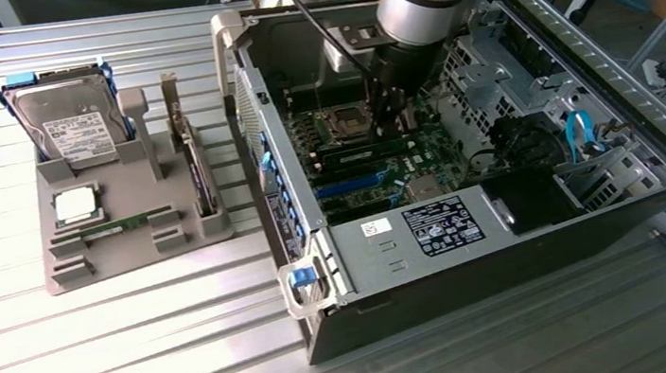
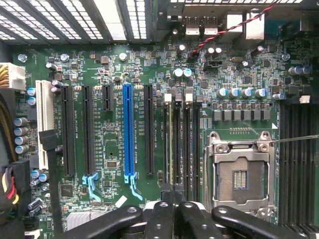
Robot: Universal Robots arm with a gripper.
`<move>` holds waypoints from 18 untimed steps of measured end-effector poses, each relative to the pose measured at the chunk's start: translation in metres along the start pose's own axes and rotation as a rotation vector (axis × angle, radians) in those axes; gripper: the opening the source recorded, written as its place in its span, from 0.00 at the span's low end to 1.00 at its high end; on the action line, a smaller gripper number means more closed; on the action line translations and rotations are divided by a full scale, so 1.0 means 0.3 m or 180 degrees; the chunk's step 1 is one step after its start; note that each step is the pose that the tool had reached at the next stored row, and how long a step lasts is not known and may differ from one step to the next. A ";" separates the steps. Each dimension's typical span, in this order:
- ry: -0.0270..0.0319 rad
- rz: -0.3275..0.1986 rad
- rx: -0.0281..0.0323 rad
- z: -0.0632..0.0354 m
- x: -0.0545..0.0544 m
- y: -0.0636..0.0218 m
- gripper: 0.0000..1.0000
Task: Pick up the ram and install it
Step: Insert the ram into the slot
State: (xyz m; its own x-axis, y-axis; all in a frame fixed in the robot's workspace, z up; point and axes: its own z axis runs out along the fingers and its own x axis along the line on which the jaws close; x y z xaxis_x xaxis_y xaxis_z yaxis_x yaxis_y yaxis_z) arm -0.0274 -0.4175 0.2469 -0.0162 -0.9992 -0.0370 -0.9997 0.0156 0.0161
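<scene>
Gripper (image 2: 173,201) clamped shut over the ram (image 1: 361,153) — apparently holding nothing — pressing off-centre could leave it tilted in its slot (image 2: 173,144).

Beside the grey sheet-metal computer case (image 1: 375,262), a matt grey plastic tray (image 1: 70,271) holds a green circuit-board ram stick (image 1: 121,224).

hard drive (image 1: 69,123), cpu chip (image 1: 77,205), open computer case (image 1: 376,272)
</scene>
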 end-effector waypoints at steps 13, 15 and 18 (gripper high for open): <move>0.0000 0.0000 0.0000 -0.021 -0.001 -0.004 0.11; 0.0000 0.0000 0.0000 -0.025 -0.001 -0.004 0.11; 0.0000 0.0000 0.0000 -0.032 -0.001 -0.004 0.11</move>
State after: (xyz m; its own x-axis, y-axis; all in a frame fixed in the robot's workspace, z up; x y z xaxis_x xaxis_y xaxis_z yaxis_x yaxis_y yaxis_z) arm -0.0259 -0.4175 0.2567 -0.0162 -0.9992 -0.0371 -0.9997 0.0157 0.0160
